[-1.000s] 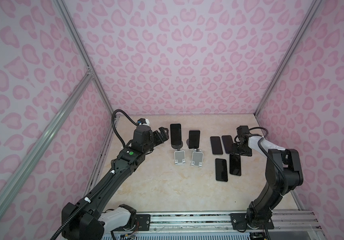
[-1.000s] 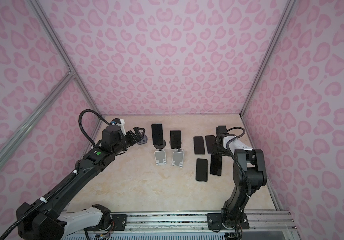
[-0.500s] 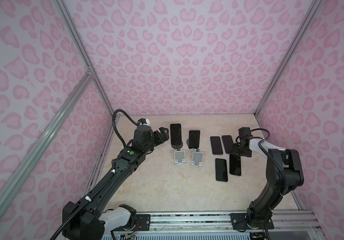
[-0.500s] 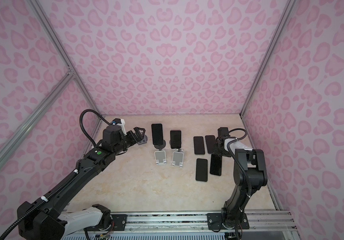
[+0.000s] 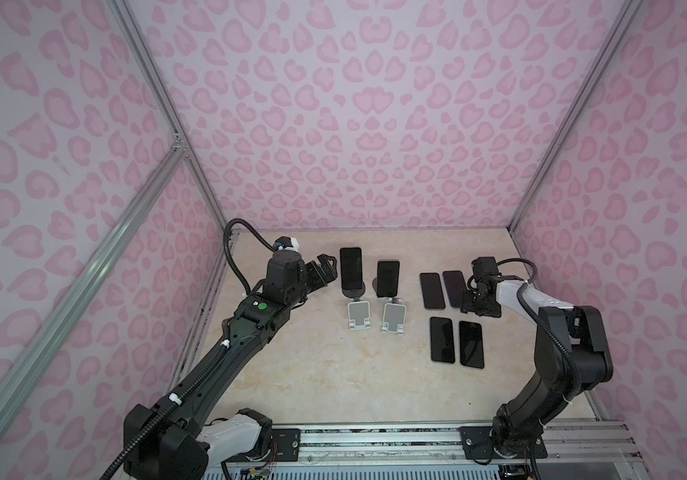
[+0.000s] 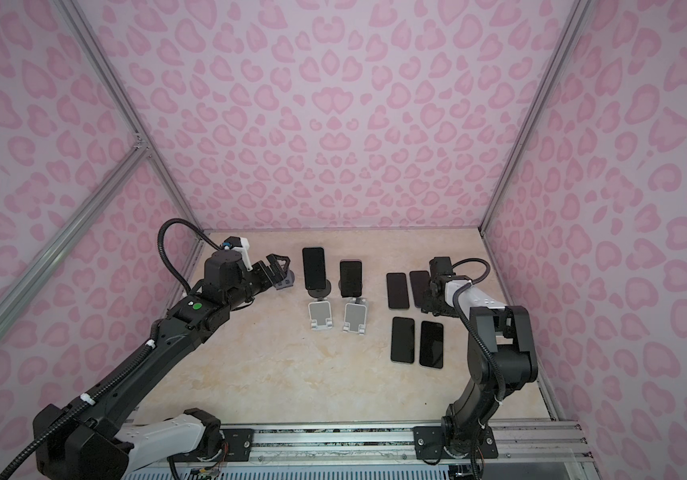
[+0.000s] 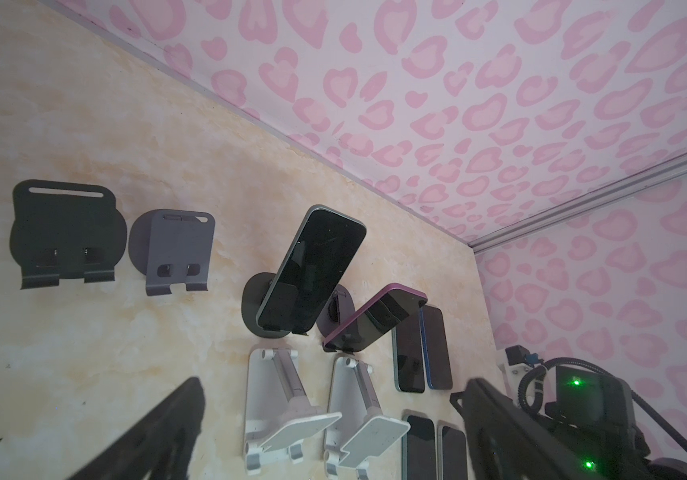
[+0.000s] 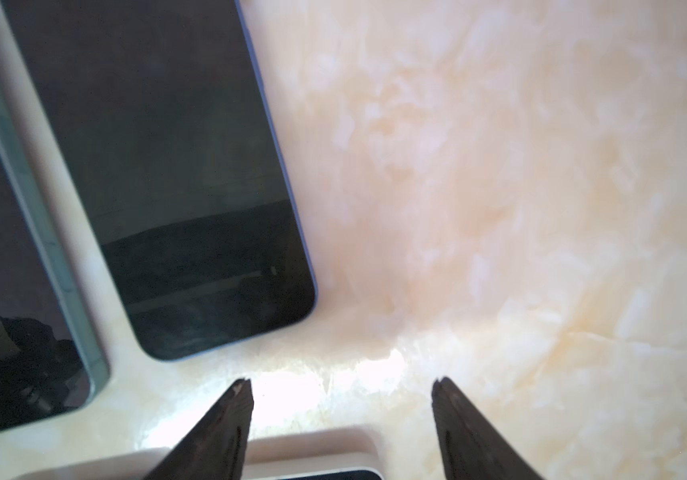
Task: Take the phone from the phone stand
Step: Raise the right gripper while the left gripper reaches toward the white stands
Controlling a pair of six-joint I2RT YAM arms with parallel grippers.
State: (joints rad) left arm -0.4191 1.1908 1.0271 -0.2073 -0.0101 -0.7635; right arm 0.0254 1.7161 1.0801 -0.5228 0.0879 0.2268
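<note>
- clock set for you: back wall is twelve, the rail by the arm bases is six.
- the tall phone (image 5: 350, 268) is up on its dark round stand (image 5: 354, 292), leaning back with a dark screen, at about eleven o'clock from the middle of the table (image 5: 333, 382).
- your left gripper (image 5: 330, 271) hangs just at that phone's nine o'clock, close but apart from it.
- its jaws are spread wide and grip nothing. the left wrist view shows the fingers (image 7: 158, 432) far apart.
- a purple-edged phone (image 5: 388, 278) leans on a second dark stand (image 7: 333, 311), just at the tall phone's three o'clock.
- a white stand (image 5: 359, 316) sits bare at the tall phone's six o'clock, and its twin (image 5: 394, 318) at the purple-edged phone's six.
- a grey stand (image 6: 286, 285) peeks out right under your left gripper. a black stand (image 7: 65, 232) next to it shows only in the left wrist view.
- out at three o'clock of the stands, phones lie flat in two rows: a back pair (image 5: 432, 291) and a front pair (image 5: 442, 340).
- your right gripper (image 5: 476, 312) points down between those rows, at their three o'clock end.
- in the right wrist view its jaws are apart with bare table between the tips, just off the corner of the blue-edged phone (image 8: 167, 187) and not touching it.
</note>
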